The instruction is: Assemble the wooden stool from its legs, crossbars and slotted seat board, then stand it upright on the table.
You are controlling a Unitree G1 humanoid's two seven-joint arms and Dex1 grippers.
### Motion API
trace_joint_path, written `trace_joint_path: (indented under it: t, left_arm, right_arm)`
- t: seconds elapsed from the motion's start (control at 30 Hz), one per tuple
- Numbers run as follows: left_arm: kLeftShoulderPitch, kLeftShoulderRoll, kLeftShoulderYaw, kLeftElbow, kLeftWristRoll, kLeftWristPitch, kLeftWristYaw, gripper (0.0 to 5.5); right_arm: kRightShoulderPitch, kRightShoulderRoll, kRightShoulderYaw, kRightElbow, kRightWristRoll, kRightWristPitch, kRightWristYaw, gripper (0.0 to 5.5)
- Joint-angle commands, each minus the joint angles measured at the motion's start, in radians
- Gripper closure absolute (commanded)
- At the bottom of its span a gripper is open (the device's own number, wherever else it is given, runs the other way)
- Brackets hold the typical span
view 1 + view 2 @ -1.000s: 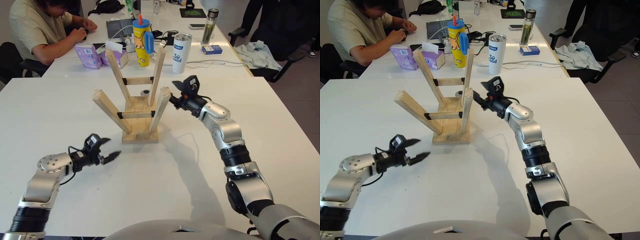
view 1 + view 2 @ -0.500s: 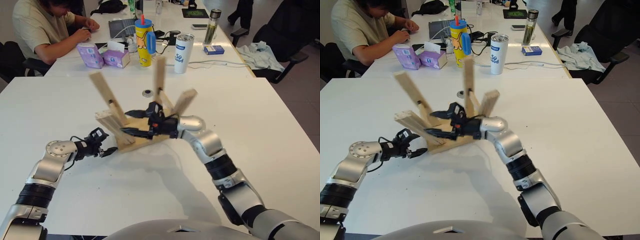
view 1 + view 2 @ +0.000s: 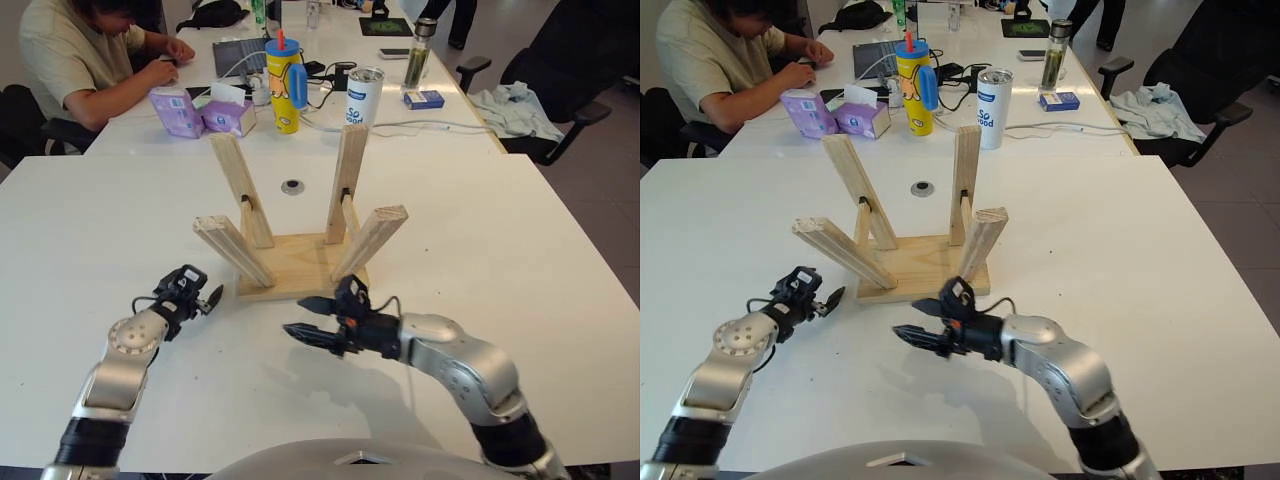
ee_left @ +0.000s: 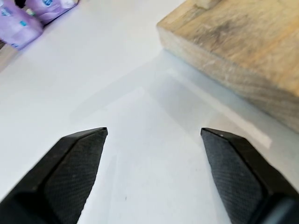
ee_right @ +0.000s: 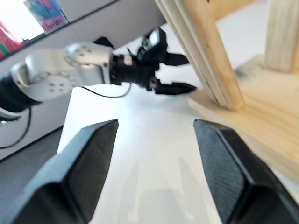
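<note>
My left gripper [image 3: 205,297] sits low over the table [image 3: 500,250] with its fingers [image 4: 79,158] spread and nothing between them, just beside the near left corner of the seat board [image 3: 300,272] but not touching it. My right gripper [image 3: 300,318] hovers in front of the board's near edge, jaws likewise apart and empty, pointing across toward my left side.

The stool [image 3: 345,215] lies upside down in the middle of the table, seat board flat on the surface and four legs [image 3: 232,250] splayed upward. I cannot make out the crossbars clearly from here.

I judge it to be rigid, bare wood, fairly light but top-heavy once tipped, and the dry grain should give the pads decent friction. The joints may be only slotted, so I would not pull hard on a single leg. I would grip two opposite legs low, close to the board, and roll it over with both arms.

The white tumbler [image 3: 364,95], yellow cup [image 3: 285,85] and purple boxes [image 3: 180,110] on the far table carry print; I leave it unread.
</note>
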State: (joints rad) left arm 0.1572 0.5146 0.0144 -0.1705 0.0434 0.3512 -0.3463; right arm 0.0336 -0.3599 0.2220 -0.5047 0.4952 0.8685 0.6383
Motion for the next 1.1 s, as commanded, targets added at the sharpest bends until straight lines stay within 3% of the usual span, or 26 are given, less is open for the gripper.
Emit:
trace_joint_path:
  t: [0.03, 0.23, 0.47, 0.63, 0.83, 1.1]
  left_arm:
    - [0.052, -0.030, -0.038, -0.031, 0.021, 0.033, 0.011, 1.76]
    - [0.018, -0.044, -0.071, 0.001, 0.041, 0.033, 0.017, 1.76]
    - [-0.029, 0.012, -0.143, -0.023, 0.063, 0.047, -0.076, 1.76]
    - [-0.080, -0.012, -0.185, -0.086, -0.007, 0.121, -0.166, 1.76]
    - [-0.169, -0.131, -0.090, -0.268, -0.354, 0.249, -0.281, 1.76]
    - [-0.368, -0.020, 0.080, -0.313, -0.520, 0.401, -0.329, 1.76]
  right_arm:
    - [0.119, -0.017, -0.145, 0.078, -0.060, -0.087, -0.109, 2.50]
    - [0.030, -0.001, -0.213, 0.325, -0.250, -0.299, -0.288, 2.50]
    - [-0.055, 0.058, -0.101, 0.445, -0.349, -0.373, -0.304, 2.50]
    - [-0.055, 0.103, -0.049, 0.398, -0.295, -0.312, -0.245, 2.50]
    - [-0.116, 0.149, -0.110, 0.259, -0.119, -0.199, -0.191, 2.50]
    - [-0.311, 0.139, -0.279, 0.120, 0.051, 0.023, -0.235, 2.50]
